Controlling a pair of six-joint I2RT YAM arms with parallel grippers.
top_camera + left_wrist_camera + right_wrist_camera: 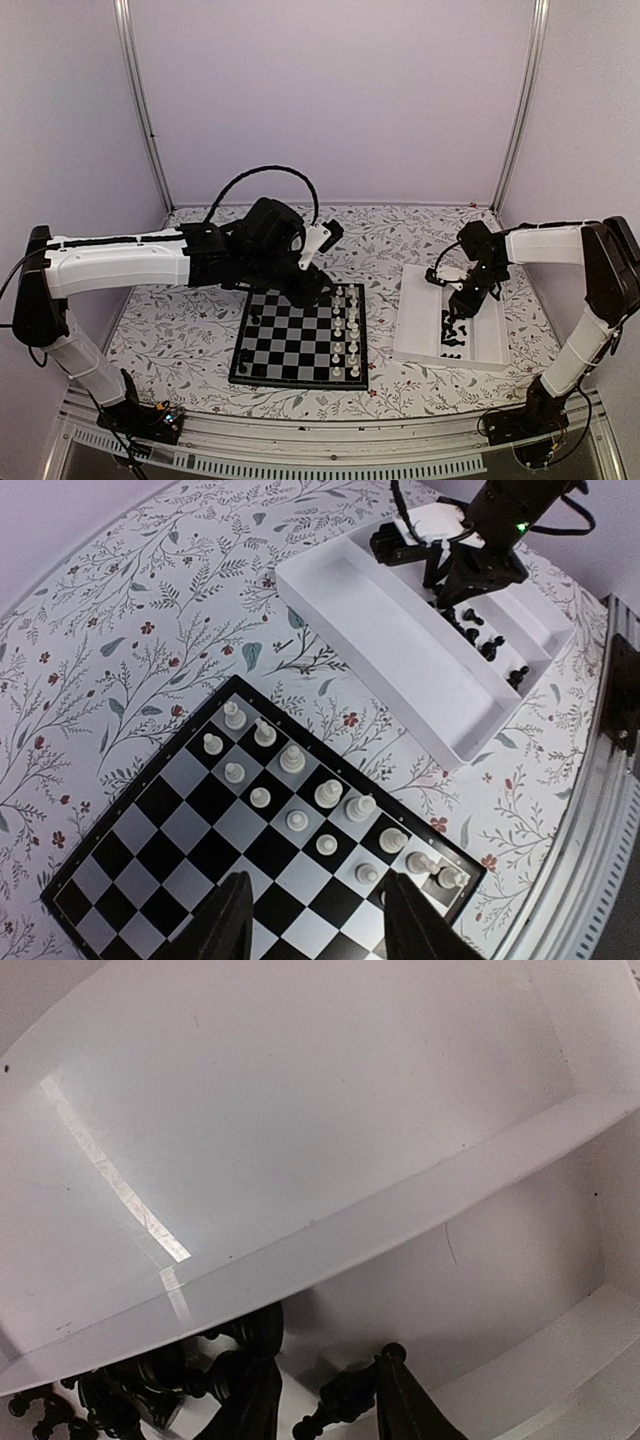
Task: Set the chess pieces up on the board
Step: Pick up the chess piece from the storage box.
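Note:
The board (pixel 285 345) lies at the table's middle, with white pieces (pixel 345 330) standing in its two right columns. My left gripper (pixel 315 920) hovers open above the board (pixel 120 855), near its white pieces (pixel 328 794), with nothing between its fingers. Black chess pieces (pixel 452 336) lie in the white tray (pixel 415 325) at right. My right gripper (pixel 325 1405) is down in that tray, its jaws either side of a lying black piece (pixel 346 1401). The right finger touches the piece, and a gap shows at the left finger. More black pieces (pixel 130 1390) are heaped just left of it.
The tray (pixel 400 650) has a raised divider (pixel 350 1250) between a wide bare compartment and the narrow one holding the black pieces (pixel 480 635). Floral cloth (pixel 180 320) covers the table. Metal posts (pixel 145 110) stand at the back corners.

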